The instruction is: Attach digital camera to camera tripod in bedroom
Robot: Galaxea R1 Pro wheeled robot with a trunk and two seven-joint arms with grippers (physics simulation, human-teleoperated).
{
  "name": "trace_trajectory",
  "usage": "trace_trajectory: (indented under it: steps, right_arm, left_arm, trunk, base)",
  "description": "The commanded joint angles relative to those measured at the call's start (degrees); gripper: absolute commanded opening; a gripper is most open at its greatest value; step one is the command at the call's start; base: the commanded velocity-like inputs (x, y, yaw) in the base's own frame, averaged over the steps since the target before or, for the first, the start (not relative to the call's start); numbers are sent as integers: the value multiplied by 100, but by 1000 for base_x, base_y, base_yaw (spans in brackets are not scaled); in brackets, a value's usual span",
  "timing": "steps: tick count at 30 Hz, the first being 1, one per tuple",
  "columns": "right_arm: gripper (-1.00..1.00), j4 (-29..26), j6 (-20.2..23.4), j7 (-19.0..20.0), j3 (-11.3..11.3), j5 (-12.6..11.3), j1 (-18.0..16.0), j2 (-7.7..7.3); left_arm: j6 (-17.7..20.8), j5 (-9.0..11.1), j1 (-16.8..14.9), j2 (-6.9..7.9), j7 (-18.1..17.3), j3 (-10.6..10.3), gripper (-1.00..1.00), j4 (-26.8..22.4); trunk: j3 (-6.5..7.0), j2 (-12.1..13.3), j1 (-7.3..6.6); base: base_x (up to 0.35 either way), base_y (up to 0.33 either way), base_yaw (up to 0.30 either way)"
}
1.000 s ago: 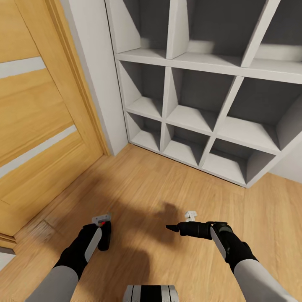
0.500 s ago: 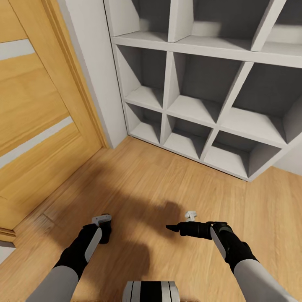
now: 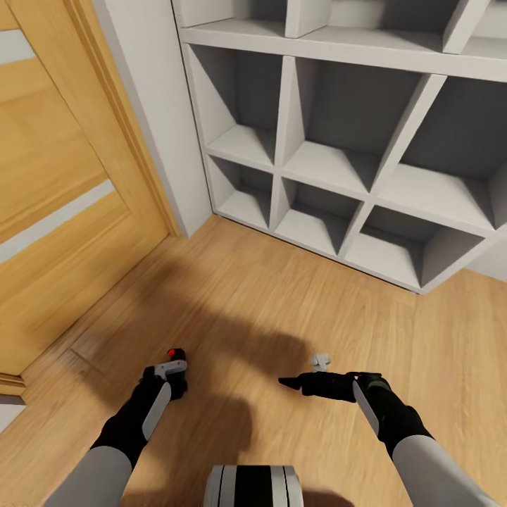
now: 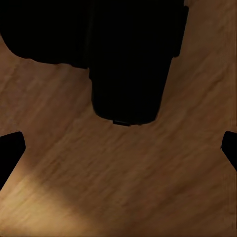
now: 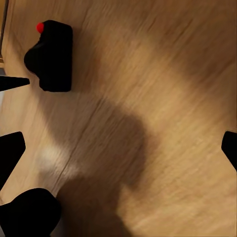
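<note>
Digital camera (image 3: 174, 371) — half-hidden behind left gripper (image 3: 171, 367).

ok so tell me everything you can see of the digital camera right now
The digital camera is a small, chunky, matte black body with a bright red button at one end and a rounded bulge on one side. In the head view it shows at the tip of the left gripper, on the wood floor. The left wrist view shows its dark body close in front. The open fingers do not grip it.
</note>
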Motion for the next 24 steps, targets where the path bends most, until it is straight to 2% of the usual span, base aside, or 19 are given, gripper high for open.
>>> trace_trajectory:
  steps: [1, 24]
  right_arm:
    - [100, -3, 47, -1, -2, -34, -2, -1]
    - [100, -11, 62, 29, -5, -68, -2, -8]
  left_arm:
    - [16, 60, -1, -4, 41, 10, 100, -9]
    - [-72, 65, -1, -17, 5, 9, 100, -6]
  trunk:
    - [-27, -3, 1]
    - [-536, -34, 61]
  base:
    - [0, 0, 0]
    - [0, 0, 0]
